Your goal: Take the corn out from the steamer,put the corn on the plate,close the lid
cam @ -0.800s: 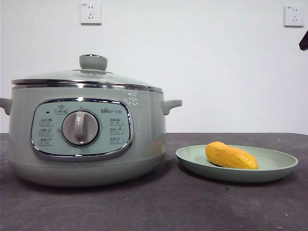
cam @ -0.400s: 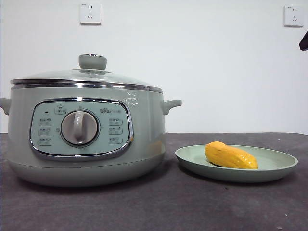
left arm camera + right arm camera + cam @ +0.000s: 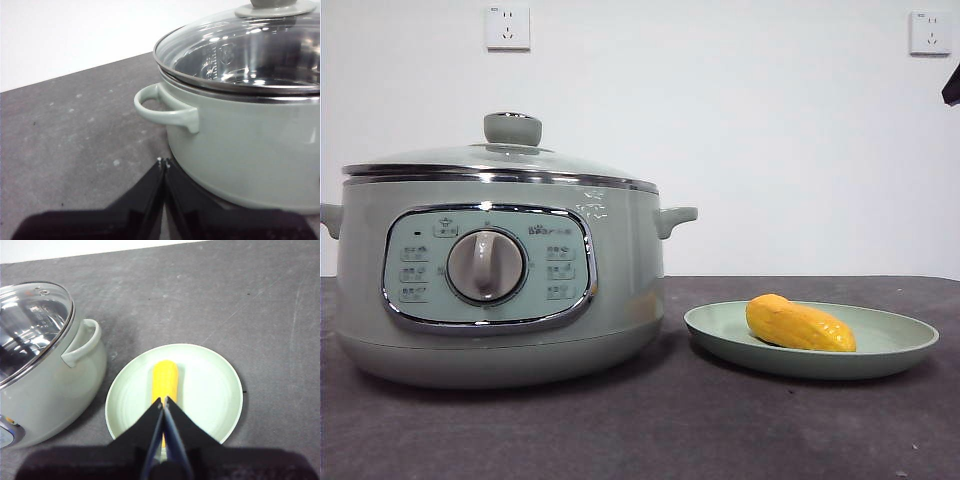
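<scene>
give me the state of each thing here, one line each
steamer: upright on the table, closed
lid: seated on the steamer's rim
corn: lying on its side in the plate
plate: flat on the table beside the steamer
left gripper: shut, empty, by the steamer's handle
right gripper: shut, empty, in the air to the right of the plate

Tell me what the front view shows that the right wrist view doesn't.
Only the front view shows the steamer's dial, the lid's knob and two wall sockets. Only the right wrist view shows the steamer's shiny inside. Both show the corn lying on the plate beside the lidded steamer.
</scene>
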